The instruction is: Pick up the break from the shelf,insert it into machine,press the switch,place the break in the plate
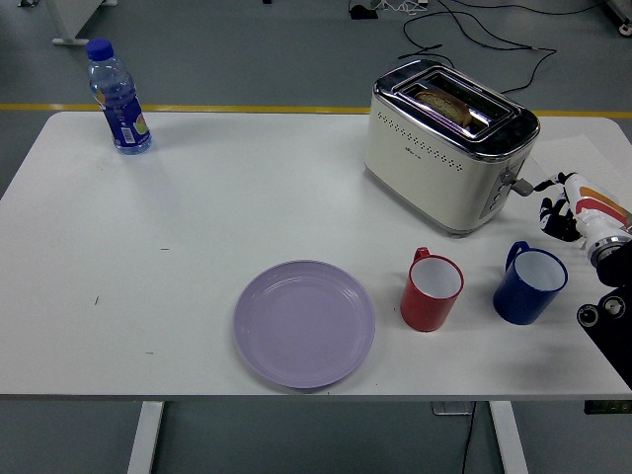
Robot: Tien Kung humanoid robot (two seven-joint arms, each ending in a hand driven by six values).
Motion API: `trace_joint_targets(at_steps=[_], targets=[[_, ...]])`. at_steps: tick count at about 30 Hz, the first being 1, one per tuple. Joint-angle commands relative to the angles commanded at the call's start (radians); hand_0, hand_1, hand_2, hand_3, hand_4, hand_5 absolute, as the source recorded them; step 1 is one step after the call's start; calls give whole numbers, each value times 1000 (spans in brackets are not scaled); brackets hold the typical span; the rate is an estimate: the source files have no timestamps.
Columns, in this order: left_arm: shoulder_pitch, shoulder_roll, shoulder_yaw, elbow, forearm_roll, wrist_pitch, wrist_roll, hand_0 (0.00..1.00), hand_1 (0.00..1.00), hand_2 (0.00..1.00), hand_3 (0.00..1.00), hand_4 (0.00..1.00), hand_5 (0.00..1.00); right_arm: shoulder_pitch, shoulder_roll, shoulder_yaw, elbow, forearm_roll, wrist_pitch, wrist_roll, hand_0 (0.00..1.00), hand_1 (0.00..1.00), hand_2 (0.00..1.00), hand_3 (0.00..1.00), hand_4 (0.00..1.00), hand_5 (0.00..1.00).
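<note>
Beside the glossy cream toaster (446, 148) holding sunken bread (446, 106), the right hand (565, 207) extends one finger, gripping nothing.

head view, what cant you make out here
- Bread: mostly sunk in the toaster slot; only its top shows.
- Toaster lever: too small, just left of the right hand.
- Right hand: cut off by the right edge; grip unclear.
- Left arm: out of frame.
- Bottle label: too small to read.
</note>
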Motion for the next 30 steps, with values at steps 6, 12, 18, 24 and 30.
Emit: trace_joint_targets(at_steps=[6, 12, 18, 24, 30], targets=[[0, 0, -1, 0, -1, 0, 0, 681, 611, 660, 680, 422, 998, -19, -15, 59, 5, -13, 0, -8, 187, 150, 250, 622, 407, 2], [0, 0, -6, 0, 4, -1, 1, 681, 611, 660, 681, 422, 998, -25, -23, 111, 17, -14, -8, -8, 187, 150, 250, 622, 406, 2], [-1, -1, -8, 0, 6, 0, 1, 681, 613, 661, 681, 420, 998, -19, -25, 148, 60, 39, -17, 35, 193, 157, 259, 623, 412, 2], [-4, 0, -5, 0, 1, 0, 0, 681, 611, 661, 682, 421, 998, 4, -26, 154, 106, 132, 33, 84, 588, 615, 779, 936, 663, 251], [-7, 1, -4, 0, 0, 1, 1, 681, 611, 661, 682, 421, 998, 50, -19, 129, 135, 197, 13, 131, 826, 783, 947, 992, 748, 333]])
